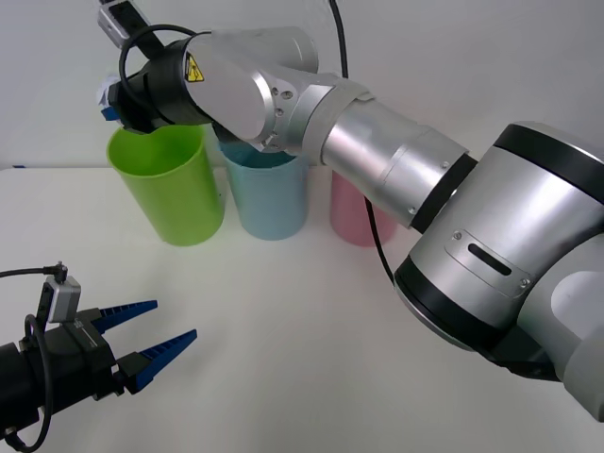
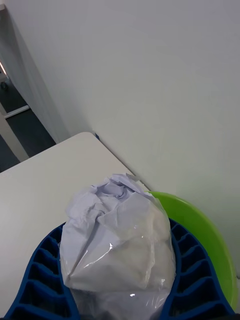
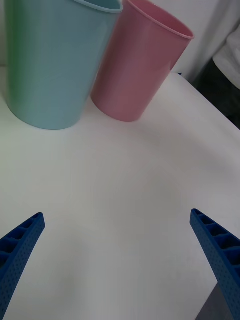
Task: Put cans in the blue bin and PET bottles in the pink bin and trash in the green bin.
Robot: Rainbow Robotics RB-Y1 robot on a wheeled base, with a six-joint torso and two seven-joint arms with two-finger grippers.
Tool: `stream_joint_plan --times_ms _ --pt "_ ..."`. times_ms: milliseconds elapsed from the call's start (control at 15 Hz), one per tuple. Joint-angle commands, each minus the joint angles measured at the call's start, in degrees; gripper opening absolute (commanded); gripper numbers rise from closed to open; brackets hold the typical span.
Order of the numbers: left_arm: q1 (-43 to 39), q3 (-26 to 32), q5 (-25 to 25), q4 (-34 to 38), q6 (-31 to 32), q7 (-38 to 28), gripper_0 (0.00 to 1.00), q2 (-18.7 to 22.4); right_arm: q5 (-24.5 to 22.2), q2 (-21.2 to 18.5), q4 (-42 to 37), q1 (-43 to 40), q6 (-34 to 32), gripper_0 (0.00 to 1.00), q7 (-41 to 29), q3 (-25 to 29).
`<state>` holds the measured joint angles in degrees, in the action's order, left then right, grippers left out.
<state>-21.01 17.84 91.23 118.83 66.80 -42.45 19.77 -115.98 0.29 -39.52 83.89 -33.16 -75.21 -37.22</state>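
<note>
Three bins stand in a row at the back of the table: the green bin [image 1: 170, 184] on the left, the blue bin [image 1: 268, 193] in the middle, the pink bin [image 1: 354, 215] partly behind my right arm. My right gripper [image 1: 111, 102] is above the far left rim of the green bin, shut on the trash [image 2: 117, 240], a crumpled white wad in clear wrap. Under it the green bin's rim [image 2: 210, 235] shows in the right wrist view. My left gripper [image 1: 156, 342] rests open low at the front left, facing the blue bin [image 3: 55, 60] and pink bin [image 3: 137, 62].
The white table [image 1: 283, 321] lies bare between the bins and my left gripper. My right arm [image 1: 396, 170] stretches across over the blue and pink bins. A white wall stands close behind the bins.
</note>
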Motion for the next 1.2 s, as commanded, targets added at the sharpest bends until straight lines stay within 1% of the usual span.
stream_joint_plan --times_ms 67,200,267,400,467,733,1000,1200 --pt "0.0 0.0 0.0 0.0 0.0 0.0 1.0 0.0 -0.74 0.71 3.57 0.13 5.04 0.0 0.33 -0.22" --pt "0.0 0.0 0.0 0.0 0.0 0.0 1.0 0.0 -1.53 0.71 5.42 0.13 7.24 0.0 0.94 -0.22" --pt "0.0 0.0 0.0 0.0 0.0 0.0 1.0 0.0 -1.8 0.71 5.77 0.13 7.32 0.0 1.29 -0.22" --pt "0.0 0.0 0.0 0.0 0.0 0.0 1.0 0.0 -1.89 0.71 5.77 0.04 7.32 0.0 1.29 -2.07" --pt "0.0 0.0 0.0 0.0 0.0 0.0 1.0 0.0 -1.09 0.71 5.77 0.04 7.24 0.0 1.29 -3.65" --pt "0.0 0.0 0.0 0.0 0.0 0.0 1.0 0.0 1.1 0.71 5.95 -0.13 7.24 0.0 1.29 -6.99" --pt "0.0 0.0 0.0 0.0 0.0 0.0 1.0 0.0 1.28 0.71 5.95 -1.27 7.59 0.0 1.29 -7.08" --pt "0.0 0.0 0.0 0.0 0.0 0.0 1.0 0.0 2.25 0.71 5.95 -1.45 7.59 0.0 1.29 -7.08"
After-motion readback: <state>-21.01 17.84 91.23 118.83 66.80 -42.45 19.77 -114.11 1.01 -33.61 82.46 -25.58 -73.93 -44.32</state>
